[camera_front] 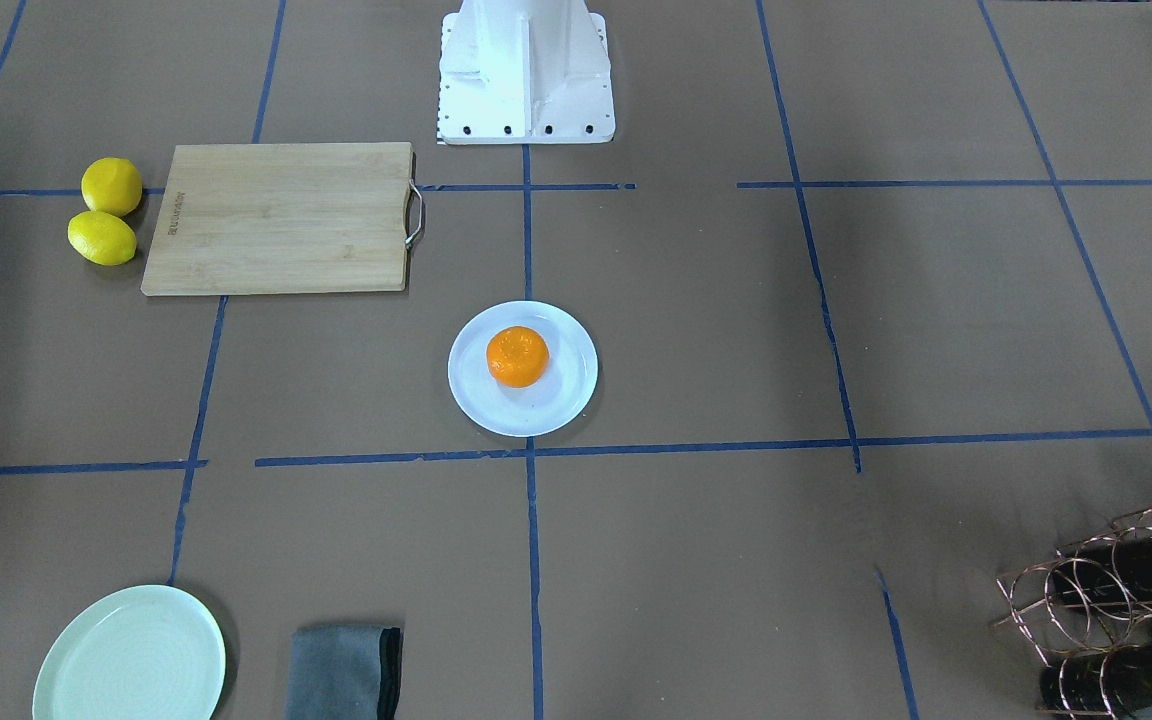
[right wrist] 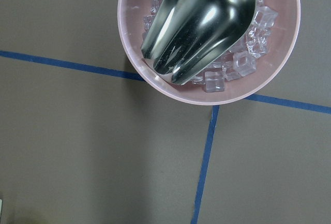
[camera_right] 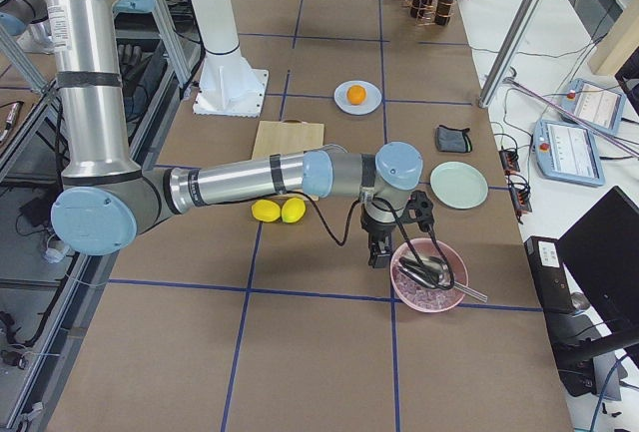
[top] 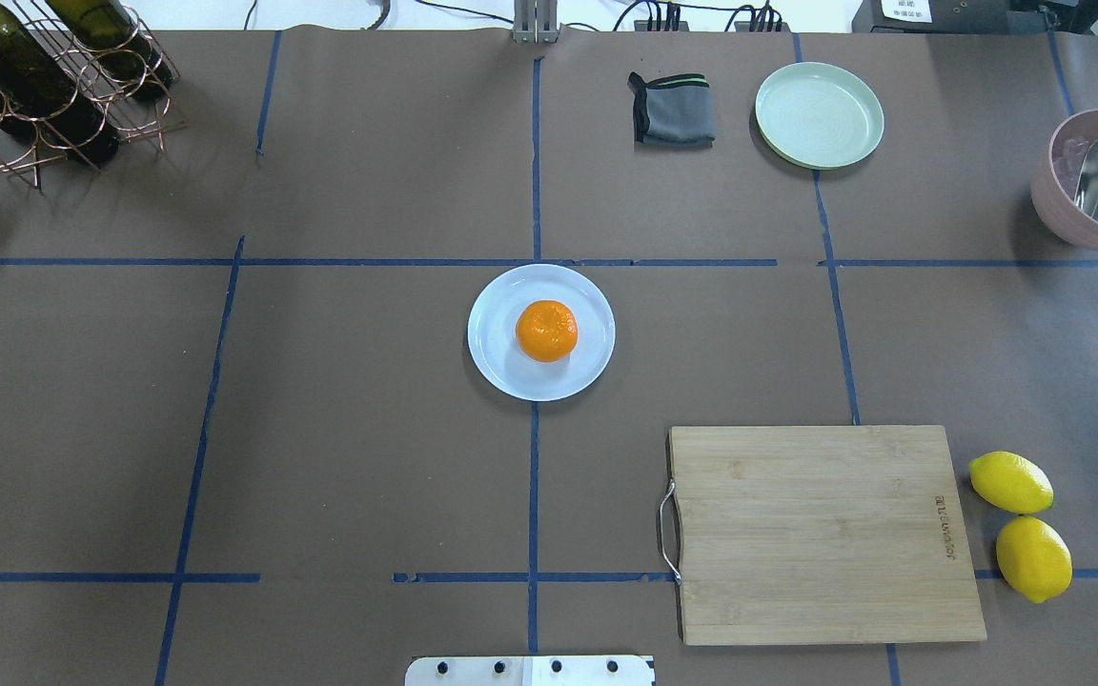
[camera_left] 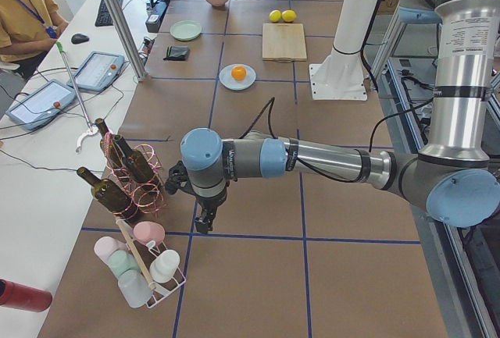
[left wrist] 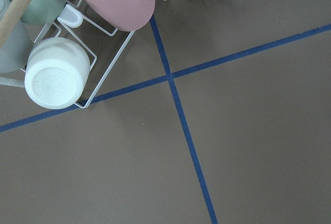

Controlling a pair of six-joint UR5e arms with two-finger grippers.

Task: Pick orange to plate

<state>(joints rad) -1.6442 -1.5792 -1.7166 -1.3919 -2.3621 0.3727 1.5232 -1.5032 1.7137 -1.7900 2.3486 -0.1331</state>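
We are recording the left gripper (camera_left: 205,223) hanging low beside the upturned cups (left wrist: 54,76) at one table end and the right gripper (camera_right: 379,252) hanging just beside the pink ice bowl (right wrist: 207,99) at the other; whether either is clenched or released, we cannot tell. The orange (top: 546,331) is sitting on the white plate (top: 501,367) at the table's centre, well apart from both grippers. The cutting board (top: 825,534), two lemons (top: 1011,482), grey cloth (top: 673,114) and green plate (top: 818,114) are lying well apart from the white plate, toward the right arm's side.

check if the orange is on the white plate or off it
On it: the orange sits near the middle of the white plate, inside its rim.
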